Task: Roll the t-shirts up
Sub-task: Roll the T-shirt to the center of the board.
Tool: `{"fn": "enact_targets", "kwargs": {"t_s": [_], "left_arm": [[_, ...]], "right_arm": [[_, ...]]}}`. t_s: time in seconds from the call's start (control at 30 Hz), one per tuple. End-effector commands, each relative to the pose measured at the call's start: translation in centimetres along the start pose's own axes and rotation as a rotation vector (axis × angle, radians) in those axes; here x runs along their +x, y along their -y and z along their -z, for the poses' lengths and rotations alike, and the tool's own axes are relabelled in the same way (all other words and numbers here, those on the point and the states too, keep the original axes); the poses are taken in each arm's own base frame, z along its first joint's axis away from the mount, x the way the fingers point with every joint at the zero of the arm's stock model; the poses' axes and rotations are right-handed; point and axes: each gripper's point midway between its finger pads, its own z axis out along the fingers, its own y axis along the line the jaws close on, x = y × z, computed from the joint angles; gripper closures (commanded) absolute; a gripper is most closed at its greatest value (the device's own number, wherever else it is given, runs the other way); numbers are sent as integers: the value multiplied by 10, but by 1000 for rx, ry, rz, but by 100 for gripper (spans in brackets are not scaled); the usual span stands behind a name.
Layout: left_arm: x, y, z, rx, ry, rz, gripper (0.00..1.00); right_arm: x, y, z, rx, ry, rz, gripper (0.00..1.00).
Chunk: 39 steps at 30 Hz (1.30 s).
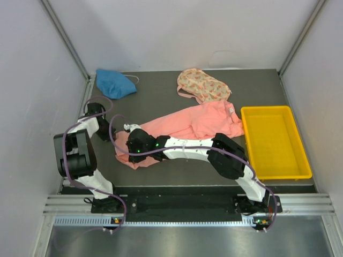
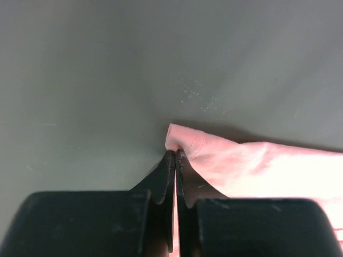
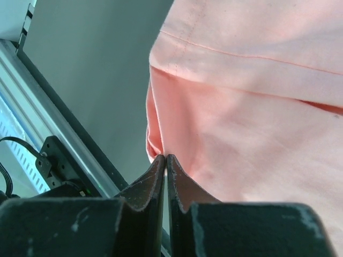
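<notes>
On the dark matte table (image 1: pixel 161 96), the soft, crumpled pink t-shirt (image 1: pixel 198 120) lies stretched out; the left gripper (image 2: pixel 175 153) pinches its folded corner, the right gripper (image 3: pixel 165 158) its smooth hemmed edge.

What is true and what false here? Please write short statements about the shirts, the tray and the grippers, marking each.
The yellow tray holds a shirt. False: nothing lies in it.
The left gripper is shut on a corner of the pink t-shirt. True.
The right gripper is open. False: it is shut on the pink t-shirt's edge.
The blue t-shirt lies at the table's far left. True.
The floral t-shirt lies on the blue one. False: they lie apart.
</notes>
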Motion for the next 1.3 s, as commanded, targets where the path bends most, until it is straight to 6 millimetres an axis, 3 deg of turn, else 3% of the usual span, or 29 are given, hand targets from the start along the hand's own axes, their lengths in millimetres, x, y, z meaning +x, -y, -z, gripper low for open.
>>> {"fn": "enact_targets", "kwargs": {"t_s": [0.0, 0.23, 0.37, 0.53, 0.7, 0.87, 1.13, 1.27], "left_arm": [[-24, -7, 8, -72, 103, 1, 100], [-59, -9, 48, -123, 249, 6, 100], [-68, -8, 59, -136, 278, -9, 100], [-64, 1, 58, -102, 257, -42, 100], [-57, 8, 52, -99, 230, -61, 100], [-47, 32, 50, -69, 221, -74, 100], [-38, 69, 51, -23, 200, -107, 100], [-35, 83, 50, -1, 193, -123, 100]], "right_arm": [[-39, -22, 35, -42, 107, 9, 97], [-47, -36, 46, -93, 119, 0, 97], [-48, -44, 48, -121, 114, -12, 97], [-47, -37, 48, -91, 120, -34, 97], [-38, -15, 44, -26, 101, -70, 97], [-25, -5, 42, -15, 86, -95, 98], [-32, 2, 53, 21, 145, -140, 98], [-27, 11, 57, 45, 156, -160, 98]]}}
